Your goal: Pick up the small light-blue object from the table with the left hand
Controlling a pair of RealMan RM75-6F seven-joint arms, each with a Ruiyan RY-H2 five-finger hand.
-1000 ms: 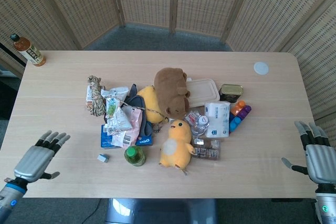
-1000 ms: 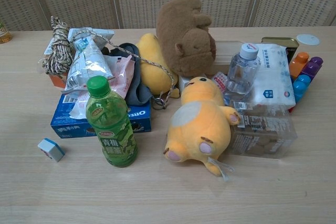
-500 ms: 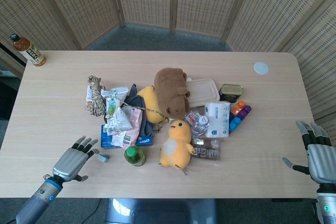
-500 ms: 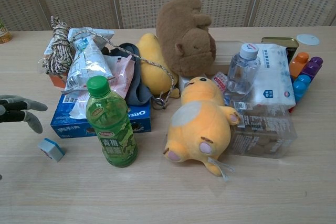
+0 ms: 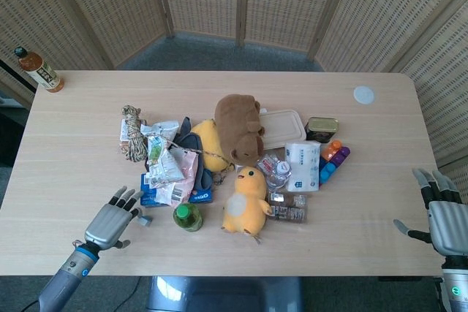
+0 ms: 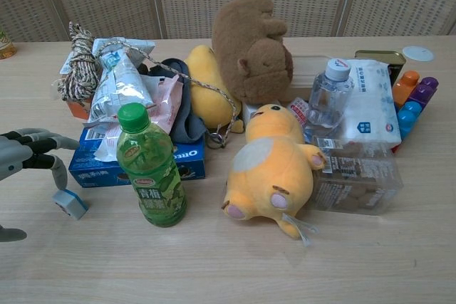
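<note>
At the upper left of the head view a tea bottle [image 5: 41,71] stood alone near the corner of the tabletop [image 5: 88,137]. In the lower left the left robot hand [image 5: 111,221] lay just above the surface with its fingers spread and nothing in its hold; in the chest view one fingertip [image 6: 59,180] came down right at the far edge of the blue object [image 6: 71,203], though contact could not be made out. That small light-blue block sat on the bare wood at the lower left of the chest view, just in front of the Oreo box [image 6: 125,165] and left of the green bottle [image 6: 151,169].

Further right, the pile filled the middle of the frame: a rope coil [image 5: 131,134] and crumpled wrappers [image 5: 167,160] behind the box, a brown plush [image 5: 238,128] leaning over a yellow one, and a duck plush [image 5: 245,201] on its side in front. Beside the duck stood a water bottle [image 6: 329,96], a tissue pack [image 6: 370,103], a clear box [image 6: 356,176] and coloured blocks [image 6: 412,101].

At the lower right edge of the head view the right robot hand [image 5: 442,217] hovered off the tabletop, fingers apart, holding nothing.
</note>
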